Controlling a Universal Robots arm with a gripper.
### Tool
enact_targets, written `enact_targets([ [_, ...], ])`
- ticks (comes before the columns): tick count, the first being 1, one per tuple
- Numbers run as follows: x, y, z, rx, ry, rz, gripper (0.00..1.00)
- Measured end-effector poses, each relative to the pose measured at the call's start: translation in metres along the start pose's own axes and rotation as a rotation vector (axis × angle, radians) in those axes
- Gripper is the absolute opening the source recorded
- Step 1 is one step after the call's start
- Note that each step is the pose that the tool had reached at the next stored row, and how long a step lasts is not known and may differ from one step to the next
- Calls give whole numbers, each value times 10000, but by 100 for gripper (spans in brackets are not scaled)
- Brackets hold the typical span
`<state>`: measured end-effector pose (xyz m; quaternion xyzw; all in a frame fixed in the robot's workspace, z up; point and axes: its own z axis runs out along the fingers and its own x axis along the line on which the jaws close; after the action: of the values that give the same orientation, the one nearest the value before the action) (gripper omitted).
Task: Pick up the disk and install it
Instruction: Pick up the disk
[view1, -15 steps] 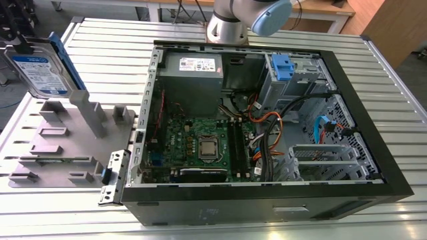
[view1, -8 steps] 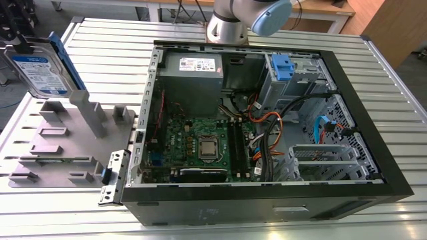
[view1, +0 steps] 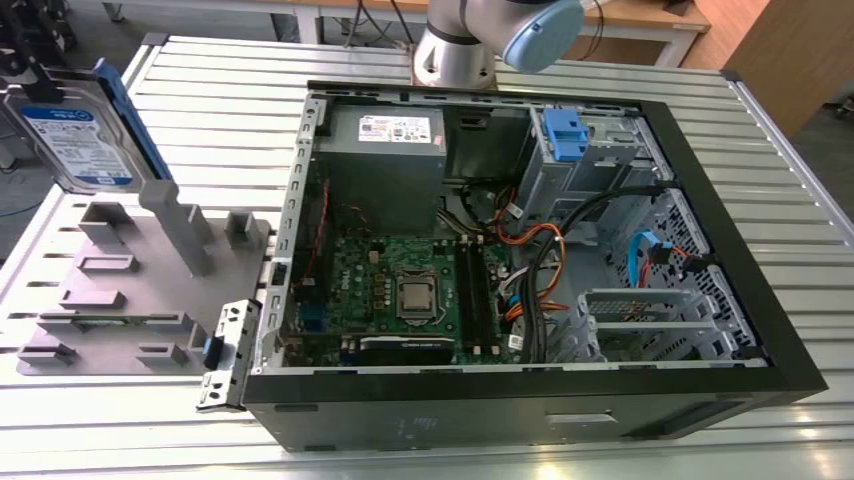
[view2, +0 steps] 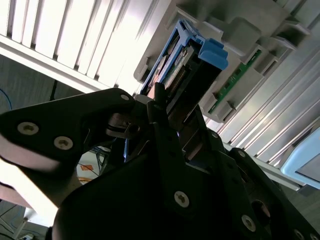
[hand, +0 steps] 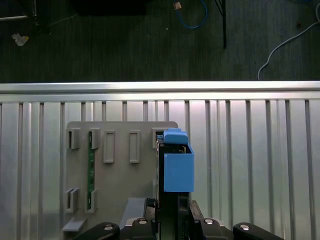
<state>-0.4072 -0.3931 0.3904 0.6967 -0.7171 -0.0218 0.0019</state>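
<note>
Black fingers (view2: 100, 112) of the gripper (view2: 156, 111) are closed on the disk (view2: 176, 70), which is held upright over the grey fixture plate (hand: 120, 175) near one edge of the slatted worktop (hand: 250, 150). Further along the worktop, an opened computer case (view1: 467, 415) is seen.

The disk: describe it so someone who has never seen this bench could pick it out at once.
In the exterior view, find the open black computer case; on that view's left lies a grey fixture plate. Over its far end rises the flat silver-grey disk: unlike the grey blocks nearby, it bears a white-and-blue label and blue side rail.
</note>
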Motion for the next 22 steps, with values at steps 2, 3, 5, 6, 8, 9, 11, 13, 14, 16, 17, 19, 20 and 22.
enact_targets([
  [2,0,0,-6,1,-1,0,35],
  [3,0,0,-6,2,-2,0,35],
  [5,-1,0,-14,0,0,0,35],
  [6,-1,0,-14,0,0,0,35],
  [8,-1,1,-18,-1,0,1,35],
  [9,-1,1,-24,-4,2,1,35],
  [11,-1,1,-40,-1,0,0,35],
  [13,-2,2,-58,-1,0,0,35],
  [14,-2,2,-65,0,0,0,35],
  [16,-2,3,-77,0,-1,0,35],
  [17,-2,3,-84,0,0,0,35],
  [19,-3,3,-101,-1,0,0,35],
  [20,-3,4,-110,-1,0,0,35],
  [22,-4,4,-127,0,-1,0,35],
])
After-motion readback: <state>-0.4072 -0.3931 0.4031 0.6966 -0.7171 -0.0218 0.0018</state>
